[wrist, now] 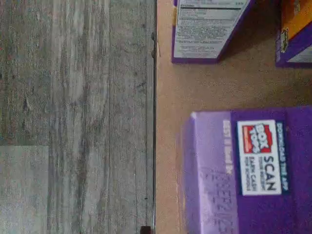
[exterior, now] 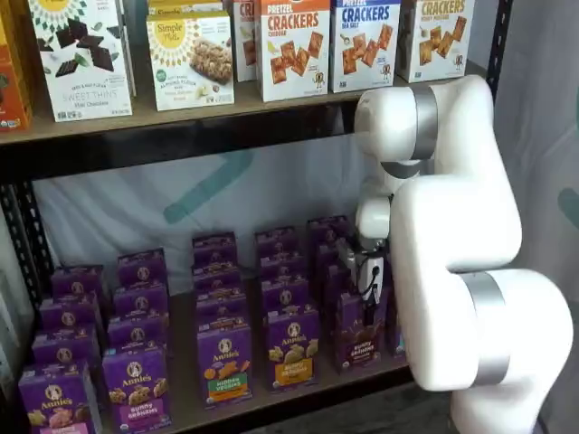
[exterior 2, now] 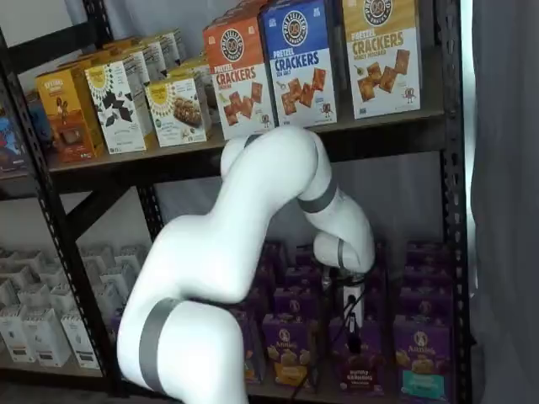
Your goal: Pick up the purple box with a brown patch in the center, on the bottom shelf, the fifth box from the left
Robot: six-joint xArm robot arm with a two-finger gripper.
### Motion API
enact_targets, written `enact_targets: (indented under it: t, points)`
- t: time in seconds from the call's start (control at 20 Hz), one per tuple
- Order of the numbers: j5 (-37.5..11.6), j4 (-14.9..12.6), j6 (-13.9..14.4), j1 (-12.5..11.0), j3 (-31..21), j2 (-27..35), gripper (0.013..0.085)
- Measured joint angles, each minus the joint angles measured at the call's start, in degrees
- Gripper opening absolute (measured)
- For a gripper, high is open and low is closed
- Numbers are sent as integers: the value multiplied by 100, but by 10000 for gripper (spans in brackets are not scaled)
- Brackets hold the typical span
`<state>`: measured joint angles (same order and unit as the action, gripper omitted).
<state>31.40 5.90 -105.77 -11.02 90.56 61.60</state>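
The purple box (exterior: 359, 339) stood upright at the front of the bottom shelf (exterior: 298, 391), its dark brown cookie picture facing out, with the purple carton showing golden cookies and an orange band (exterior: 292, 360) just beside it on one side and the white arm (exterior: 452, 262) crowding the other. In a shelf view the same box (exterior 2: 360, 358) sat between a golden-cookie carton (exterior 2: 289, 352) and a carton with a teal patch (exterior 2: 418, 355). The gripper (exterior: 371, 291) reached down the box's front in both shelf views, its black fingers (exterior 2: 354, 324) seen against the carton's front face; whether they were parted or pressed on the box could not be told. Rows of like purple cartons filled the depth behind, leaving little room rearward, while the space above, up to the upper shelf (exterior: 181, 127), lay open. The wrist view alone showed a purple carton top (wrist: 248, 170) bearing a Box Tops label, bare tan board (wrist: 168, 146) between it and the shelf's dark front rim, and grey plank floor (wrist: 73, 117) beyond that rim; the shelf views alone showed the cracker boxes (exterior 2: 295, 63) overhead.
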Motion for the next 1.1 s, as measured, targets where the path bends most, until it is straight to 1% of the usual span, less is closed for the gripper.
enact_targets:
  t: [0.05, 0.1, 0.15, 0.2, 0.25, 0.3, 0.35, 0.45, 0.5, 0.55, 0.65, 0.85, 0.95, 1.05, 1.1]
  points:
    - [-6, 13, -18, -6, 6, 7, 650]
    - [-9, 39, -47, -13, 18, 15, 610]
    - [-14, 50, -61, -17, 24, 21, 610]
    - [-18, 54, -70, -22, 35, 28, 570]
    - [-26, 55, -73, -26, 41, 33, 570]
    - [-32, 56, -79, -30, 53, 39, 530]
    - [-34, 58, -81, -31, 58, 42, 530]
    - [-27, 81, -102, -32, 76, 48, 450]
    - [-26, 83, -102, -32, 79, 49, 450]
    - [-34, 77, -96, -32, 79, 49, 410]
    - [-69, 54, -74, -28, 68, 47, 410]
    - [-87, -75, 42, -22, 72, 48, 410]
    - [-19, -107, 71, -22, 103, 55, 410]
    - [-1, -46, 16, -25, 106, 53, 330]
    - [-44, -30, 1, -26, 82, 45, 330]
